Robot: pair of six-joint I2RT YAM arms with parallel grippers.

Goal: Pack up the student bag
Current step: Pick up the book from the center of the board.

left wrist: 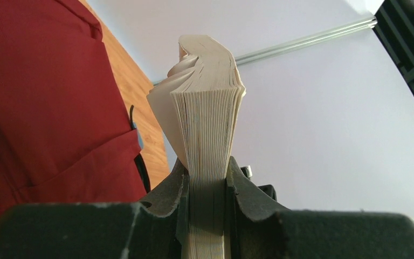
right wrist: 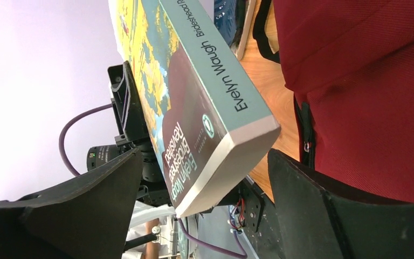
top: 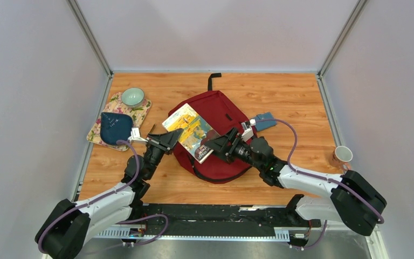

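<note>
while outside student bag (top: 223,108), book (top: 188,128) aloft

Lab cell: white panel walls (top: 215,32), aluminium frame (top: 90,35).

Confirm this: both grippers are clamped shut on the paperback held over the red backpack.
Not quite. Only the left gripper is clamped on the paperback held over the red backpack. The right gripper is open: the right wrist view shows its fingers standing clear on either side of the book's corner.
</note>
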